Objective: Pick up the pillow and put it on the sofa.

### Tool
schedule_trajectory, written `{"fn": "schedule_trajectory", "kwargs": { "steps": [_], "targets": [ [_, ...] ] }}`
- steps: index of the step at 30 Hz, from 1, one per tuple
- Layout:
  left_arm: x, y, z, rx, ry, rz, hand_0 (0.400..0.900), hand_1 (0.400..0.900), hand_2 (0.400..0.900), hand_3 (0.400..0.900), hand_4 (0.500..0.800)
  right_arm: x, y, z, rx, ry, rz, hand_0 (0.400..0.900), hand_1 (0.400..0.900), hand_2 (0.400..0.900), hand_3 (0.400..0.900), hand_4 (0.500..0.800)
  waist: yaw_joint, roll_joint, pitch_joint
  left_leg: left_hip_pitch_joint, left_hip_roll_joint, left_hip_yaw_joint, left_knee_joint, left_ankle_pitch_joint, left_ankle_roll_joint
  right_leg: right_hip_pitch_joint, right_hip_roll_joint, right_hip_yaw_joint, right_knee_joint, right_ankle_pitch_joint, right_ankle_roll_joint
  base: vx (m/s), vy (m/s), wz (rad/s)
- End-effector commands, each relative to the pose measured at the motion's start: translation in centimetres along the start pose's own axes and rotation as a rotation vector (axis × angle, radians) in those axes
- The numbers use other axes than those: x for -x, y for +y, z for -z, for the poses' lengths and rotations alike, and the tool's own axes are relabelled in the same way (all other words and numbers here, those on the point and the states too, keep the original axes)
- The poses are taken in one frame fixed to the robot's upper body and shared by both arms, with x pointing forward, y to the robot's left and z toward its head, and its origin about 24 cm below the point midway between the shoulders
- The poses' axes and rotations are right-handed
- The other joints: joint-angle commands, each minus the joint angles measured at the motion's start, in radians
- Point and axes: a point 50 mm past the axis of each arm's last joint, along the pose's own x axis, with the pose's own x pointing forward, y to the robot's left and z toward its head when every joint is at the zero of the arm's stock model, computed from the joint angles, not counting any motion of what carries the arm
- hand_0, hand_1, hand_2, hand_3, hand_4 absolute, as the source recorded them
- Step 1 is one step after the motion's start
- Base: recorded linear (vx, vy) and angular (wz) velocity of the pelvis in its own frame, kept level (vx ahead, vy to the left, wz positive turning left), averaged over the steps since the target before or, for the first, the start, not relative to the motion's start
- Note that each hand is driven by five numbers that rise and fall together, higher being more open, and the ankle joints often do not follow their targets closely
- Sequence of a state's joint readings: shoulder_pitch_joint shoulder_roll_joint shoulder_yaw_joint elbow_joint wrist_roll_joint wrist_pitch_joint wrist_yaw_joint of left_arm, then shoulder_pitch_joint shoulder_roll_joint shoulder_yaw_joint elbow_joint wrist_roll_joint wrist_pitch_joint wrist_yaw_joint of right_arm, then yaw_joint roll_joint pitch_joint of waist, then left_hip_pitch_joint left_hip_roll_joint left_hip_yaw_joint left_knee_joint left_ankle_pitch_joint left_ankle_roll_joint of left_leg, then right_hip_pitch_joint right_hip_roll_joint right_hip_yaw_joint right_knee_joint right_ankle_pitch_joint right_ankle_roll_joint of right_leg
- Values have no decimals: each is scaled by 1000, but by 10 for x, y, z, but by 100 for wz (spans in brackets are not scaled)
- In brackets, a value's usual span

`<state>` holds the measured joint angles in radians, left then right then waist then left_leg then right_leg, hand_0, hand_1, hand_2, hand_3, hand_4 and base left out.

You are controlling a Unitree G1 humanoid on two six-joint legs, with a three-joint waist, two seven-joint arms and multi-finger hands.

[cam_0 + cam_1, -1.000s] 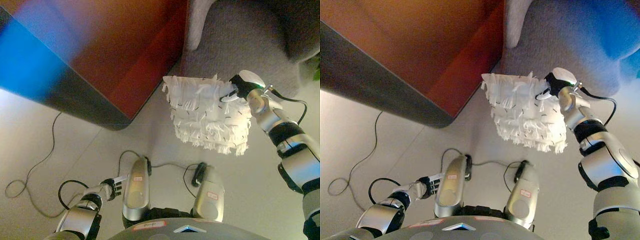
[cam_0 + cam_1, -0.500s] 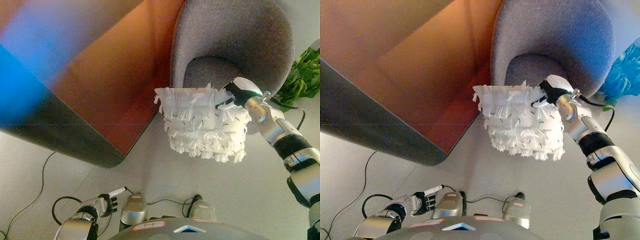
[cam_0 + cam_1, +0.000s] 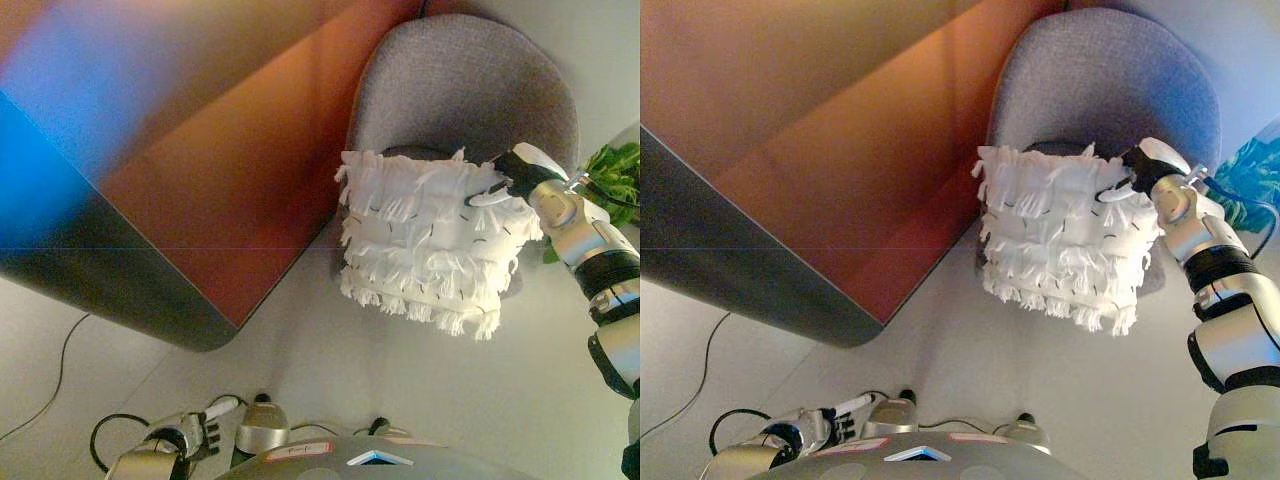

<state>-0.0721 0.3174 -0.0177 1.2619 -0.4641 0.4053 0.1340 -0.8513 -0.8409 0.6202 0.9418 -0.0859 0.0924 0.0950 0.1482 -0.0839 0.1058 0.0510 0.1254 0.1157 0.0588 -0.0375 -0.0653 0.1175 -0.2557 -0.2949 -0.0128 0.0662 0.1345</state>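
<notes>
A white fringed pillow (image 3: 428, 240) hangs in the air in front of a grey round-backed sofa chair (image 3: 460, 90). My right hand (image 3: 508, 180) is shut on the pillow's upper right corner, fingers curled into the fringe. The pillow covers most of the chair's seat from view; its lower edge hangs below the seat front. My left hand (image 3: 190, 432) hangs low at the bottom left, fingers relaxed and holding nothing.
A large red-brown cabinet (image 3: 220, 160) with a dark side panel stands at the left, close beside the chair. A green plant (image 3: 615, 175) shows at the right edge behind my right arm. Pale floor (image 3: 400, 380) lies below the pillow.
The view has tilted up, bringing the whole chair into sight. My right hand has carried the pillow up and to the right, so it now hangs before the chair's seat.
</notes>
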Motion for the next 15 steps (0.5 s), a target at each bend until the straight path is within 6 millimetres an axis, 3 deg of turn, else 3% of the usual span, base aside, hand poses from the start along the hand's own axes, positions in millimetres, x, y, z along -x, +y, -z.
{"fn": "schedule_trajectory", "kwargs": {
  "steps": [1, 8, 15],
  "targets": [
    [-1, 22, 9, -143, 72, -141, 900, 900, 900, 900, 800, 19, -128, -43, -130, -89, 391, 400, 400, 400, 400, 500, 60, -2, -77, -7, 52, -26, -41, 22, -43, -83, -23, 13, 4, 27, 59, 36, -134, 20],
    [10, 1, -34, -140, -58, -96, 900, 900, 900, 900, 800, 28, -160, -59, -169, 9, 446, 400, 400, 400, 400, 500, 94, 35, 24, -157, 99, -91, -71, 84, -79, -193, -4, -11, -3, 16, 43, -220, -130, 12],
    [12, -4, -42, -134, -89, -79, 900, 900, 900, 900, 800, 37, -180, -54, -166, 68, 496, 414, 414, 414, 414, 508, 112, 65, 68, -230, 109, -120, -75, 104, -89, -255, -1, -23, 16, 5, 37, -88, -52, 7]
  ]
}}
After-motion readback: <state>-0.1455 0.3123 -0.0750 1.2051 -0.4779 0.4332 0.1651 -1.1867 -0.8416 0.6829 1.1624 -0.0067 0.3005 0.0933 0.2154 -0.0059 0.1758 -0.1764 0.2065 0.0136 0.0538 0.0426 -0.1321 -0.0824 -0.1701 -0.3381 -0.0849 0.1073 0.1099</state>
